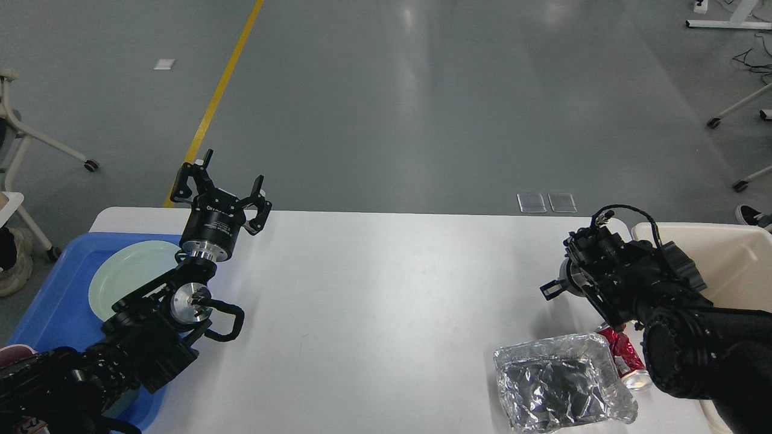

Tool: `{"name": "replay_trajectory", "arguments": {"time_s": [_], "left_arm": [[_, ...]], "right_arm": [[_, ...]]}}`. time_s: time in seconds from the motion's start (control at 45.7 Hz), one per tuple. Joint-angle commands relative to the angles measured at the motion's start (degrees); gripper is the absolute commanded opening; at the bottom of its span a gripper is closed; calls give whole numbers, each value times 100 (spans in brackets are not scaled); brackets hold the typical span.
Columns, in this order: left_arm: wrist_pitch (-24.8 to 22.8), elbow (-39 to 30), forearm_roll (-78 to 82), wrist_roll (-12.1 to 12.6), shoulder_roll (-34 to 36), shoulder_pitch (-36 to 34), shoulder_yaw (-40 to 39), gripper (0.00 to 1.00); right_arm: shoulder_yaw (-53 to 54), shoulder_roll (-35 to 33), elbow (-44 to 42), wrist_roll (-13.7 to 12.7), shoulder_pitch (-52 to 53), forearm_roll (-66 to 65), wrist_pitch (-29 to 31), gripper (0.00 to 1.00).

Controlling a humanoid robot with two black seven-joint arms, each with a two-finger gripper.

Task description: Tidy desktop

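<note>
While the white table fills the lower half of the frame, its middle lies bare and the clutter sits at its two ends. At the lower right we see a crumpled foil tray resting on the table, and just beside it, touching its right edge, a red drinks can lying on its side, partly hidden under our right arm. Behind that arm, at the right edge of the frame, stands a cream bin. Our right gripper hangs above the table at the right, turned towards the middle and seen dark and end-on; we cannot tell whether its fingers are apart or together. At the lower left, a blue tray overlaps the table's left end and holds a pale green plate. Our left gripper rises over the table's upper left corner, beside the plate, its fingers spread well apart and holding nothing. Grey floor with a yellow line lies beyond.
</note>
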Motion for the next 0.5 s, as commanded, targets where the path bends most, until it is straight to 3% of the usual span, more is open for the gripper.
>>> {"name": "replay_trajectory", "arguments": {"time_s": [0.0, 0.044, 0.197, 0.416, 0.481], "left_arm": [[0, 0, 0, -4, 0, 0, -7, 97], [0, 0, 0, -4, 0, 0, 1, 97], [0, 0, 0, 4, 0, 0, 1, 97], [0, 0, 0, 4, 0, 0, 1, 97], [0, 0, 0, -4, 0, 0, -7, 97]], "right_arm": [[269, 2, 121, 9, 347, 476, 46, 94], [348, 11, 261, 9, 513, 634, 72, 100], [779, -103, 1008, 9, 1331, 1161, 519, 100], [2149, -876, 1448, 0, 2640, 1479, 3084, 100], [2387, -1095, 1475, 0, 2887, 1487, 3261, 99]]}}
